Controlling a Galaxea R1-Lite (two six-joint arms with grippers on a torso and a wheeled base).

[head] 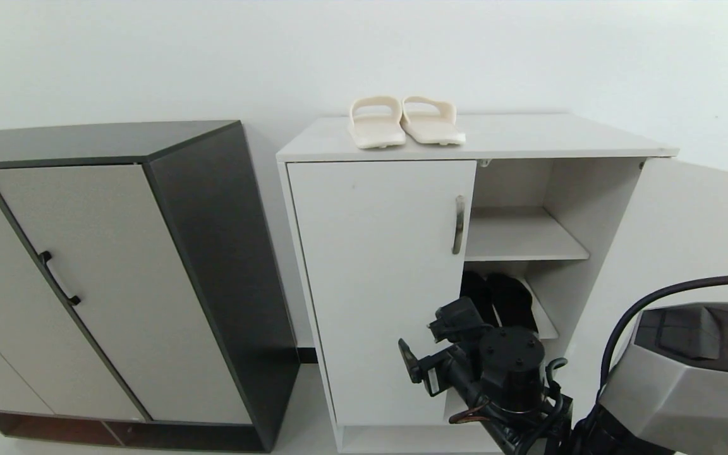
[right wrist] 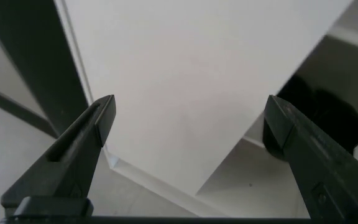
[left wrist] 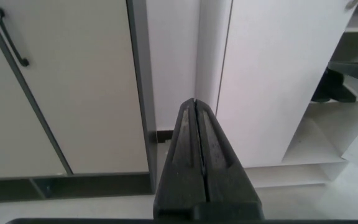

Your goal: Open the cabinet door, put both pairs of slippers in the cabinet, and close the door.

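Observation:
A beige pair of slippers (head: 405,121) rests on top of the white cabinet (head: 528,136). The cabinet's right door (head: 692,227) is swung open and its left door (head: 376,284), with a metal handle (head: 459,224), is closed. A black pair of slippers (head: 500,300) lies on the lower shelf inside, also visible as black slippers (right wrist: 328,118) in the right wrist view. My right gripper (head: 430,341) hangs open in front of the closed door's lower edge, just left of the black pair, with nothing between its fingers (right wrist: 98,124). My left gripper (left wrist: 194,109) is shut and empty, facing the gap between the two cabinets.
A dark cabinet (head: 117,253) with pale doors and black handles stands close to the left of the white one. The upper shelf (head: 522,237) of the open compartment is bare. Behind both cabinets is a plain wall.

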